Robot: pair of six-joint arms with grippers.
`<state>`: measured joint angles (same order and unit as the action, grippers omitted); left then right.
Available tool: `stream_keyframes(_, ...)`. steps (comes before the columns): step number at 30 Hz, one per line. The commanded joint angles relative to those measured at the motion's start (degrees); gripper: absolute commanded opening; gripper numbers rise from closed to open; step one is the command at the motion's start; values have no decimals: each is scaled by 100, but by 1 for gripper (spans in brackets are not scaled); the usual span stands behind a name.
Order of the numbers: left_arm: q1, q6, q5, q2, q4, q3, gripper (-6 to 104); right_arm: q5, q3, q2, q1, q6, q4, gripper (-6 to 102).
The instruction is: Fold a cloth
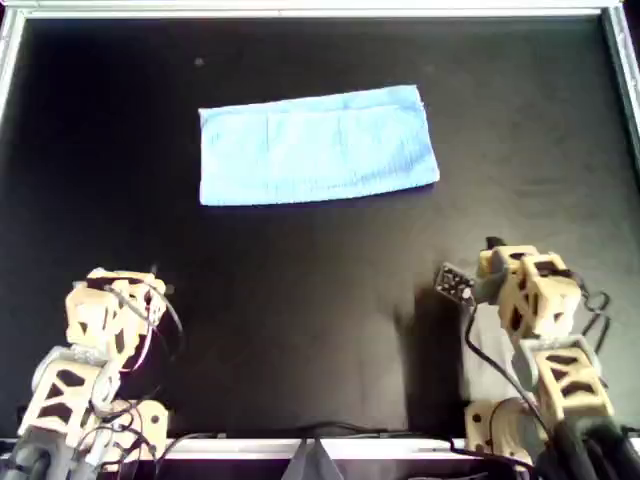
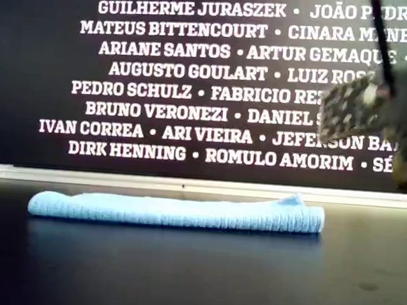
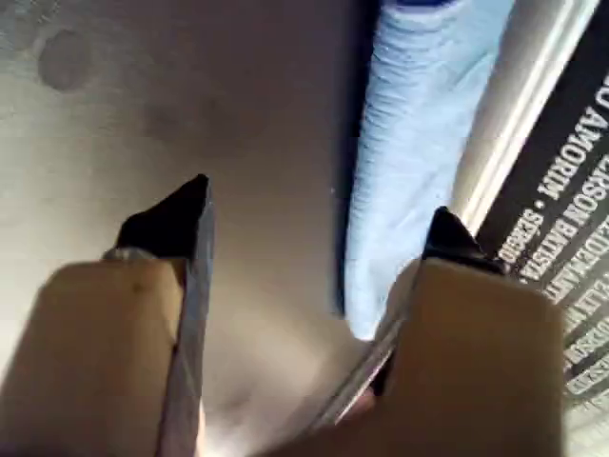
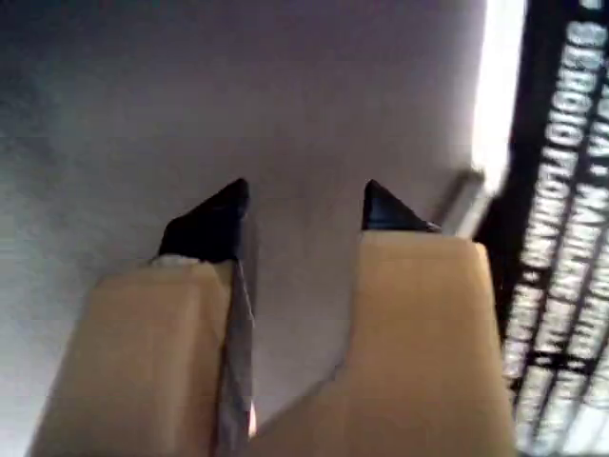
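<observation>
Both grippers (image 3: 314, 214) (image 4: 304, 209) — agape, empty

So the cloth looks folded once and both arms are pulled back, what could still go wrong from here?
The cloth lies apart from both open grippers, left gripper and right gripper, so any second fold means a fresh grasp. One top corner sticks up in the exterior view; the layers may shift when pinched. Thin fabric on the flat table may be hard to catch.
</observation>
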<state>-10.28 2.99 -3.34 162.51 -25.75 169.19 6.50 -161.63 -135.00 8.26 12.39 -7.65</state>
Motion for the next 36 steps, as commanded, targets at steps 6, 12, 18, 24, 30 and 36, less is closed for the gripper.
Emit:
stream_keyframes(6,26,26,-26,-3454,1485,-2004,79,-88,2487,3322,18,246,545,47)
stream_keyframes(12,18,26,-62,-5660,1723,-3586,85,-88,3349,4192,299,132,536,49)
stream_keyframes(18,-88,-70,-62,-6337,1723,-4333,100,-88,3735,4412,896,123,527,63)
stream_keyframes(24,-396,-70,-62,-6829,1731,-4693,100,-44,4562,5186,976,123,519,66)
stream_keyframes(30,-404,-70,-62,-7611,1731,-5528,100,0,5282,5748,976,97,466,66)
stream_keyframes(36,-404,-70,-62,-8227,1731,-6170,100,0,5801,6126,976,-510,448,66)
